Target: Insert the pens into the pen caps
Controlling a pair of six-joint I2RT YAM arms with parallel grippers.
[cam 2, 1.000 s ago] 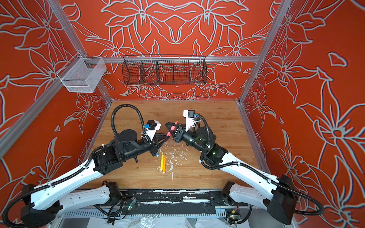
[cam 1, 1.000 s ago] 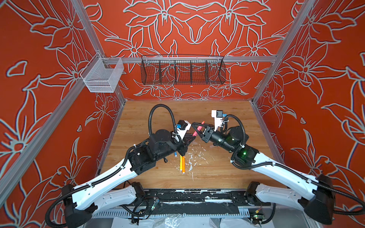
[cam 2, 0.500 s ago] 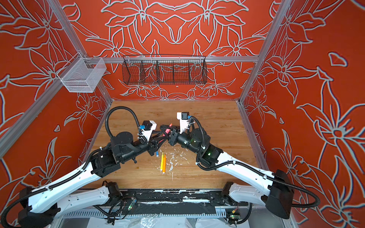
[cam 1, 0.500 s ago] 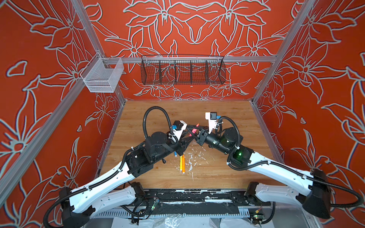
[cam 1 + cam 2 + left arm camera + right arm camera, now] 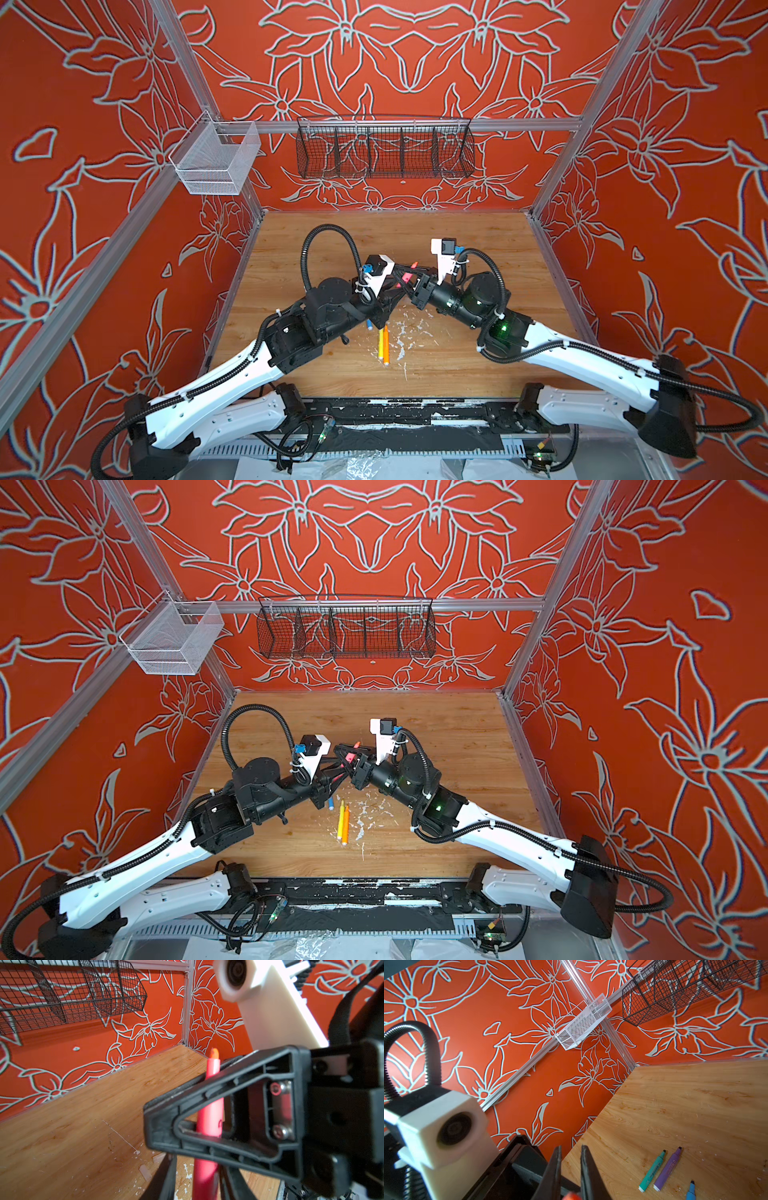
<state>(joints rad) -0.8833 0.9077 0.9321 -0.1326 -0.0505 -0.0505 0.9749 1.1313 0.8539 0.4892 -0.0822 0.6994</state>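
Pink-red pen (image 5: 209, 1118) — bare orange tip — pinched in right gripper (image 5: 571, 1149); left gripper (image 5: 198, 1169) around it, grip unclear.

Between the fingers of the right gripper (image 5: 571, 1148) the pink pen (image 5: 571, 1195) is only a blurred red spot, cut off by the picture's edge. The blue pen (image 5: 691, 1191) is cut off also; in both top views the left arm (image 5: 332, 316) hides most of it.

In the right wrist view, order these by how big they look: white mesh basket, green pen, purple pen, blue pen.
1. white mesh basket
2. purple pen and green pen: they look alike, so not ranked
3. blue pen: smallest part showing, but the picture's edge cuts it off, so unsure
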